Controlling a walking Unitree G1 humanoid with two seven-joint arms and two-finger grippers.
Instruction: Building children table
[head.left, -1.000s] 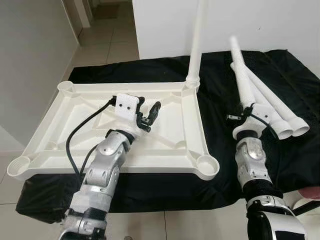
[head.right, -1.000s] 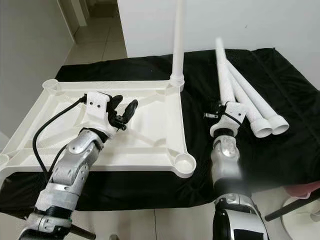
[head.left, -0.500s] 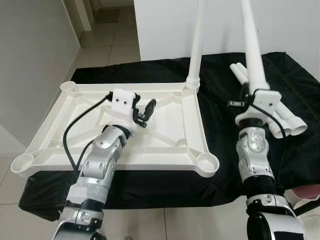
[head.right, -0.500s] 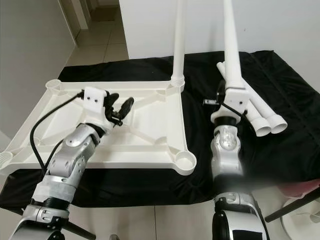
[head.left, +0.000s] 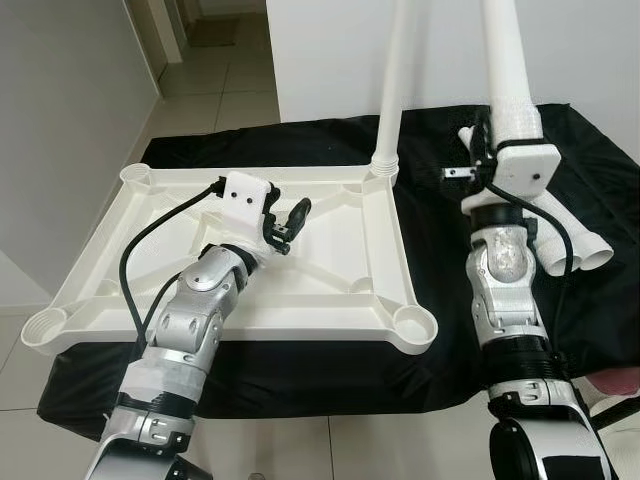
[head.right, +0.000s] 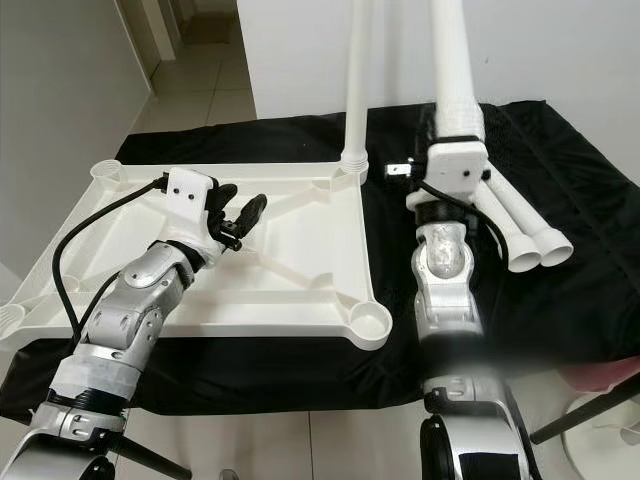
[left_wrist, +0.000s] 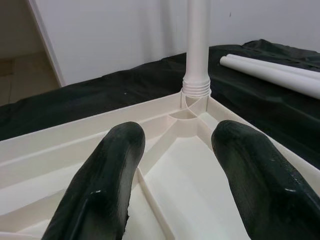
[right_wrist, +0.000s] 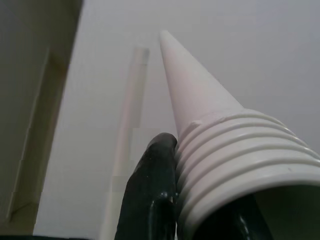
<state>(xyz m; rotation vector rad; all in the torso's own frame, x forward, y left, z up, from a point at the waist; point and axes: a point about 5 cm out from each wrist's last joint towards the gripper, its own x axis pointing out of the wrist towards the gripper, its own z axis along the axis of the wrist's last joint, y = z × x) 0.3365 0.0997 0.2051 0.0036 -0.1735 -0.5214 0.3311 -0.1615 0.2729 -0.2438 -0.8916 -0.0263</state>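
The white plastic table top (head.left: 340, 300) lies upside down on a black cloth. One white leg (head.left: 394, 90) stands upright in its far right corner socket. My left gripper (head.left: 285, 222) hovers open above the middle of the table top, its fingers (left_wrist: 115, 165) pointing toward that socket (left_wrist: 195, 92). My right gripper (head.left: 492, 150) is raised to the right of the table top, shut on a second white leg (head.left: 508, 60) held upright, threaded end (right_wrist: 240, 160) down. Two more white legs (head.left: 570, 245) lie on the cloth behind my right arm.
The near right corner socket (head.left: 413, 326) and both left corner sockets (head.left: 42, 330) of the table top are open. A white wall (head.left: 450, 40) stands behind the cloth. Tiled floor (head.left: 200, 90) lies to the far left. A pink object (head.left: 620, 385) shows at the lower right edge.
My right gripper has lifted the leg off the cloth, swung it upright and raised it higher. My left gripper has shifted slightly away over the table top.
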